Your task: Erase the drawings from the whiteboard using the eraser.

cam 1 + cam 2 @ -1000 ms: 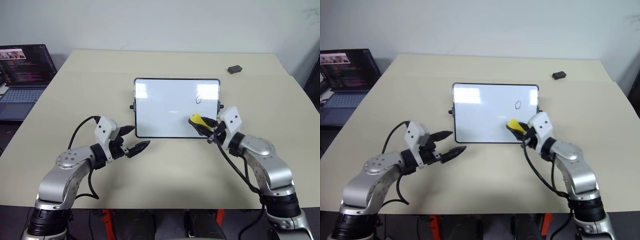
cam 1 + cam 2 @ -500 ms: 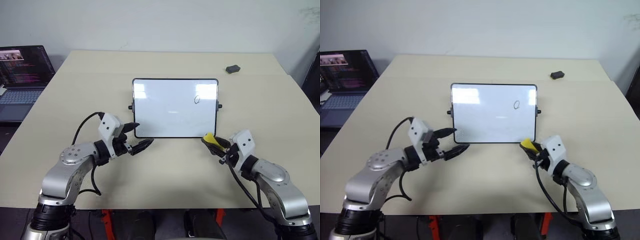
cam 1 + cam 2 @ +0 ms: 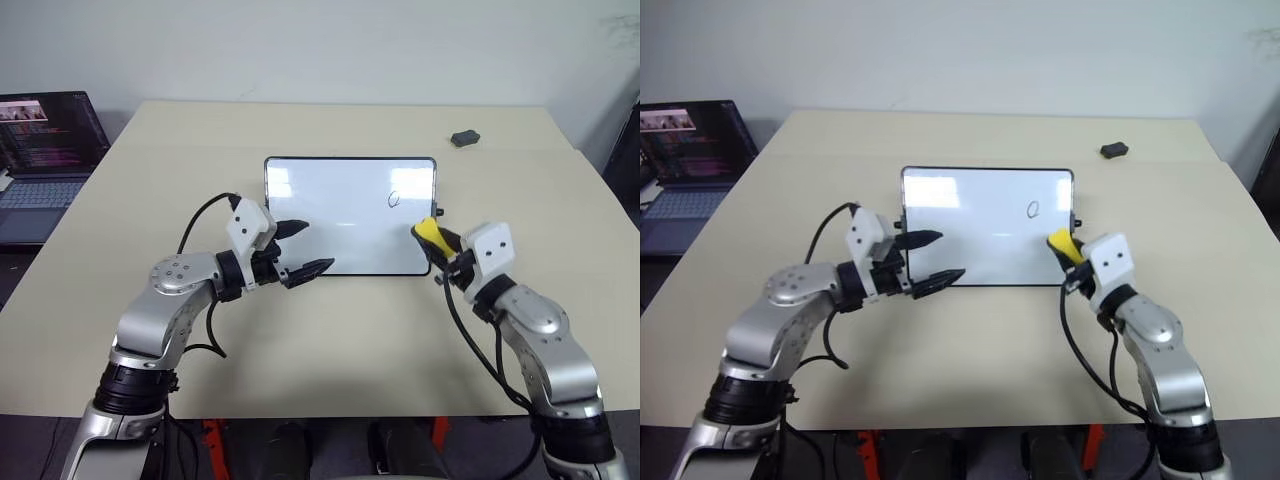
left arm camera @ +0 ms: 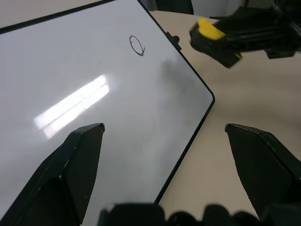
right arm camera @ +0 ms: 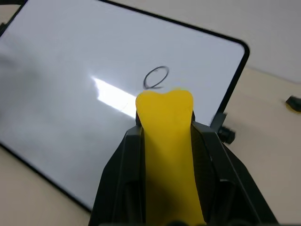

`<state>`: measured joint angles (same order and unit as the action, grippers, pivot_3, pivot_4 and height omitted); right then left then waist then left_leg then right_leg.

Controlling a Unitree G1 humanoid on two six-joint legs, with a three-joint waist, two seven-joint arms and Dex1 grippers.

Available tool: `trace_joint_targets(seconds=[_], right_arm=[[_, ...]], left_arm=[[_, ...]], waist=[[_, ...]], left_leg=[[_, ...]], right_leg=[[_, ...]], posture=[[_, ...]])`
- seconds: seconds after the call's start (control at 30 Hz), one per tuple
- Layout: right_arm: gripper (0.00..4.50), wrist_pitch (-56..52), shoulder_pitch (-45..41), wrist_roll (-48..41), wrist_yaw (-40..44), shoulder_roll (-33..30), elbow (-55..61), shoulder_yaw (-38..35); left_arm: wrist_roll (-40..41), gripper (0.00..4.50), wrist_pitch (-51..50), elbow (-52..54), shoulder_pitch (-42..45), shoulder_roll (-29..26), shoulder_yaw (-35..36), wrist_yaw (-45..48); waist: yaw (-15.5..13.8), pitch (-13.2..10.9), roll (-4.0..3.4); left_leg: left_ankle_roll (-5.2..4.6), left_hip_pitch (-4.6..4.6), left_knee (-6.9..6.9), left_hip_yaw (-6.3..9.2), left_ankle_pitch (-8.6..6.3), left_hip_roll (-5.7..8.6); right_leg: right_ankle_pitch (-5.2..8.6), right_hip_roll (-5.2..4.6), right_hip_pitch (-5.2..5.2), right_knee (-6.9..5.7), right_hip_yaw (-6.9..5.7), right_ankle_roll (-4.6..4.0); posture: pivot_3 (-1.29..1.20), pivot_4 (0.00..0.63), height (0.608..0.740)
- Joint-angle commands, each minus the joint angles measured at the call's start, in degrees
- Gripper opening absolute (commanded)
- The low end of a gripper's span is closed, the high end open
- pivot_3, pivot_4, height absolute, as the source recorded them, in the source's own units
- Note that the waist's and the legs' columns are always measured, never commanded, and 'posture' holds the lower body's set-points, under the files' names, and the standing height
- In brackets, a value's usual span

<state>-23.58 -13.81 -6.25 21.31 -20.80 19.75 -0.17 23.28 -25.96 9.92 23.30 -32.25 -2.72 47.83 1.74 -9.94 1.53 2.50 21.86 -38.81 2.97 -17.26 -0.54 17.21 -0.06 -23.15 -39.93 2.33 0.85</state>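
Note:
The whiteboard (image 3: 340,200) stands propped up in the middle of the table. The only drawing, a small oval loop (image 3: 395,199), sits near its far right corner, and the rest of the surface looks blank. My right gripper (image 3: 438,243) is shut on the yellow eraser (image 3: 428,232) at the board's right edge, just nearer than the loop (image 5: 155,77). Whether the eraser touches the board I cannot tell. My left gripper (image 3: 312,247) is open with nothing in it over the board's near left part, and its fingers (image 4: 80,155) stand wide apart.
An open laptop (image 3: 45,150) stands on a separate surface off the table's left side. A small dark grey lump (image 3: 463,138) lies at the far right of the table. A black knob (image 3: 441,212) sticks out of the board's right side close to the eraser.
My right gripper drew the eraser back off the board toward me, then rose and came forward to the board's right edge. My left gripper moved right and forward, from beside the near left corner to over the board.

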Motion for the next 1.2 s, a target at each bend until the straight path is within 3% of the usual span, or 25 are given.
trace_joint_targets(seconds=[0.03, 0.33, 0.63, 0.8, 1.07, 1.2], right_arm=[[0.98, 4.45, -8.30, 2.64, -1.97, 1.07, -7.45, 0.91], [0.98, 14.94, -22.80, 7.70, -4.44, 4.72, -30.62, 4.04], [0.98, 14.74, -16.08, 9.76, 1.37, 4.58, -32.74, 9.50], [0.98, 15.71, -15.23, 13.50, 3.36, 2.60, -32.50, 13.10], [0.98, 24.03, -22.20, 7.80, -2.92, 5.83, -33.21, 3.55], [0.98, 24.44, -23.75, 8.68, -3.97, 5.67, -37.29, 2.76]], left_arm=[[-1.07, 4.50, 2.16, -0.59, 3.01, 1.31, -0.70, 0.08], [-1.14, 4.50, 2.10, -0.30, 2.66, 1.34, -0.54, 0.48], [-0.70, 4.50, 1.49, 0.95, 1.51, 1.18, 0.26, -0.45], [-0.54, 4.50, 1.36, 1.18, 1.22, 1.04, 0.41, -0.52], [-0.43, 4.50, 1.29, 1.11, 1.01, 1.00, 0.31, -0.48], [-0.30, 4.50, 1.17, 1.35, 0.81, 1.19, 0.06, -0.46]], waist=[[0.17, 0.00, 0.00], [0.14, 0.00, 0.00], [0.34, 0.13, 0.05], [0.60, 0.10, 0.04], [0.99, -0.03, -0.02], [0.94, -0.03, -0.03]], left_leg=[[0.00, 0.00, 0.00, -0.02, 0.00, 0.00], [-0.01, 0.05, 0.04, -0.07, 0.00, -0.04], [-0.03, -0.18, -0.02, -0.08, 0.01, -0.06], [-0.05, -1.22, 0.07, -0.06, -0.01, -0.04], [-0.04, -1.08, 0.03, -0.03, 0.02, -0.04], [-0.03, -0.88, 0.10, -0.01, 0.00, -0.05]], right_leg=[[0.00, 0.00, 0.00, -0.01, 0.02, 0.00], [-0.01, 0.01, -0.06, 0.06, 0.05, -0.01], [-0.03, 0.01, 0.09, -0.11, 0.07, -0.02], [-0.01, 0.01, 1.18, 0.04, 0.06, 0.00], [-0.06, 0.07, 1.04, -0.03, 0.10, 0.03], [-0.04, 0.04, 0.90, 0.14, 0.07, 0.04]], posture=[[0.00, 0.150, 0.740], [0.00, 0.150, 0.740], [0.00, 0.150, 0.740], [0.00, 0.150, 0.740], [0.00, 0.150, 0.740], [0.00, 0.150, 0.740]])
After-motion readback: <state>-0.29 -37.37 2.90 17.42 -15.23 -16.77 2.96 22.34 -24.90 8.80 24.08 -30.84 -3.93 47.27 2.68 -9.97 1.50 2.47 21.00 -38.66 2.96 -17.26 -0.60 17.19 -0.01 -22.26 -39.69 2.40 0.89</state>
